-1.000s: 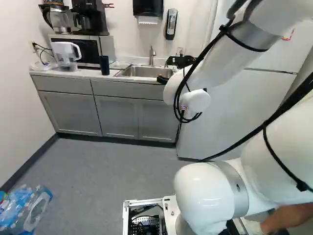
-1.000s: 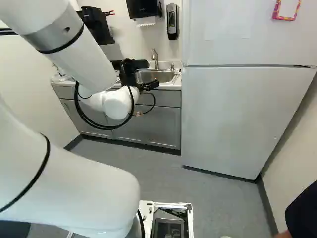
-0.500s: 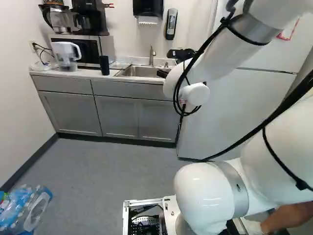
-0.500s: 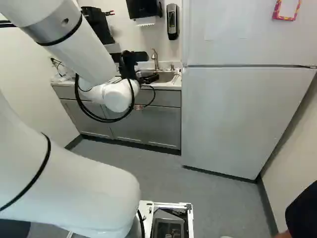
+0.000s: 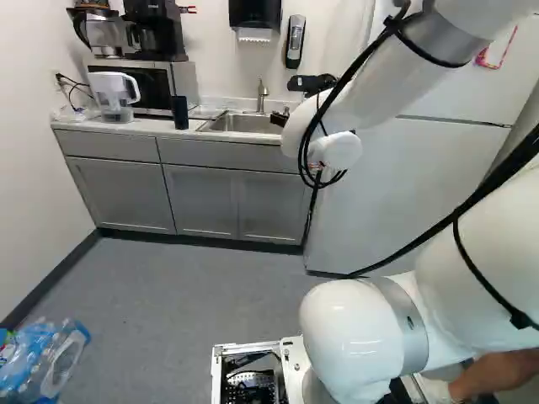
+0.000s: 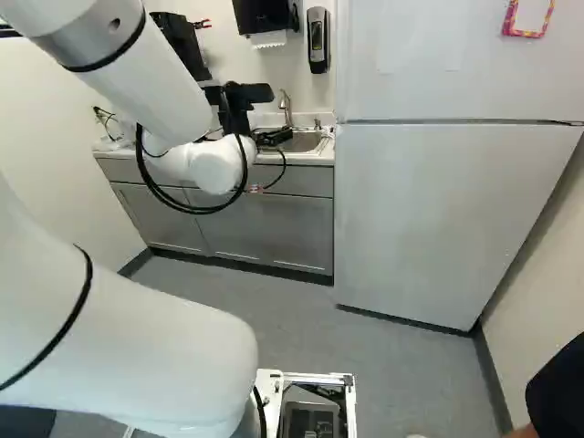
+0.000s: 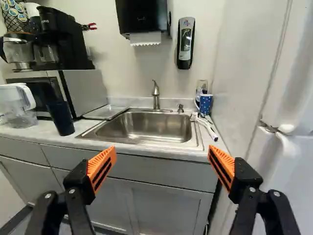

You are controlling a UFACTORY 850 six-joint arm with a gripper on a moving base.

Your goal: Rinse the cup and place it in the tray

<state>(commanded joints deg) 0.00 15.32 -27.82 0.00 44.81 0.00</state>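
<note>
In the left base view, the white arm (image 5: 362, 101) reaches over toward the sink (image 5: 244, 124), set in a pale worktop (image 5: 152, 129); left of the sink a dark tumbler (image 5: 179, 112) stands upright, with the microwave (image 5: 135, 88) behind it and a white-lidded pitcher (image 5: 114, 97) beside that; on the floor at the lower left lie clear bottles (image 5: 46, 362) in wrap with blue labels, the lettering too small to make out. In the right base view, the black claw (image 6: 272, 138) shows at the near side of the sink, partly hidden by the arm; high on the fridge (image 6: 411, 210) hangs a pink-edged frame (image 6: 527, 34) around a pale sheet. In the wrist view, the claw stands wide apart with nothing between its orange pads (image 7: 101, 167); ahead is the sink basin under its faucet (image 7: 156, 95); a shallow tray (image 7: 106, 112) lies between the basin and the tumbler; beyond the basin's other side a blue cup with white spots (image 7: 205, 104) stands on the worktop, near a white brush (image 7: 208, 128); which of tumbler and cup is to be rinsed I cannot tell; the coffee maker (image 7: 61, 36) carries pale lettering, the towel dispenser (image 7: 142, 17) a small mark, and the soap dispenser (image 7: 185, 41) a printed front.
</note>
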